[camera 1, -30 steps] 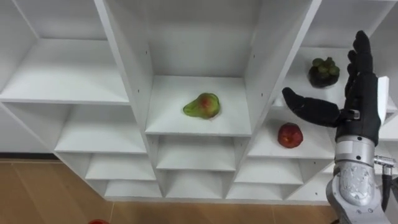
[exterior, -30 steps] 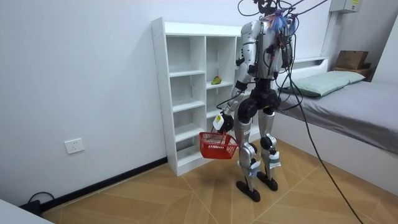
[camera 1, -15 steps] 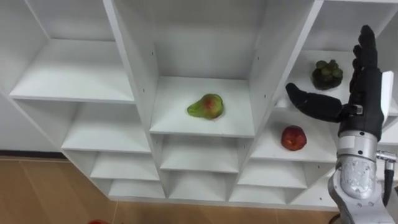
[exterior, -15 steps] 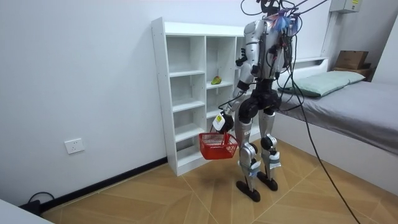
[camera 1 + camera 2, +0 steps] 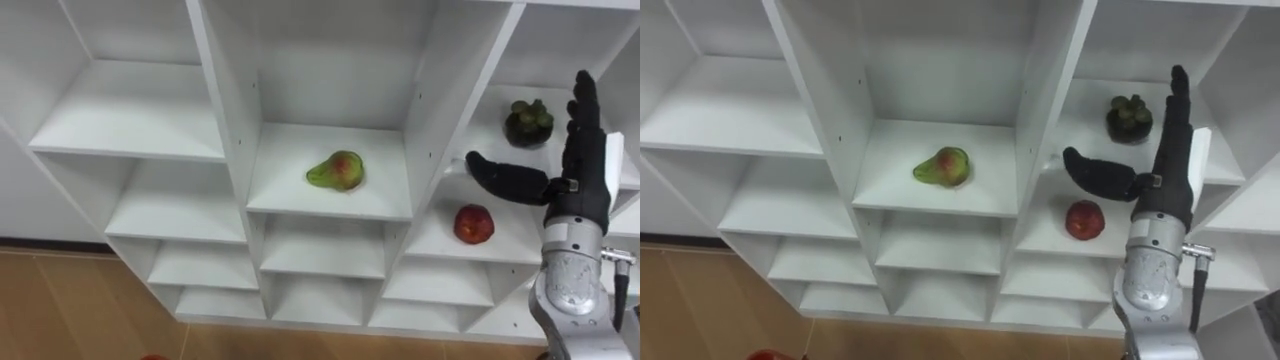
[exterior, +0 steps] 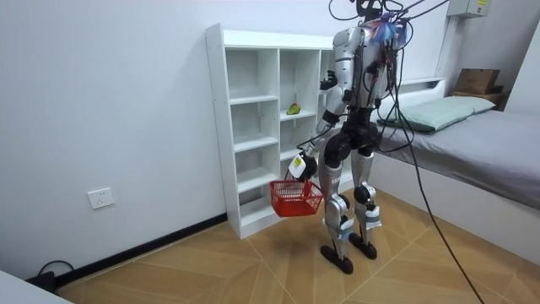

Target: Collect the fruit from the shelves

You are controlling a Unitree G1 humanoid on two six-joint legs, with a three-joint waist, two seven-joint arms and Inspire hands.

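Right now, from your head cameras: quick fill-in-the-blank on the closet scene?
The pear lies in the closet's ___ column.
The red fruit sits one shelf ___ the mangosteen.
The right hand, fingers straight, is ___.
The left hand carries a ___ basket.
Missing: middle; below; open; red.

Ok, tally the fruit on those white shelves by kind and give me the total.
pear: 1
red round fruit: 1
dark round fruit with a green top: 1
Total: 3
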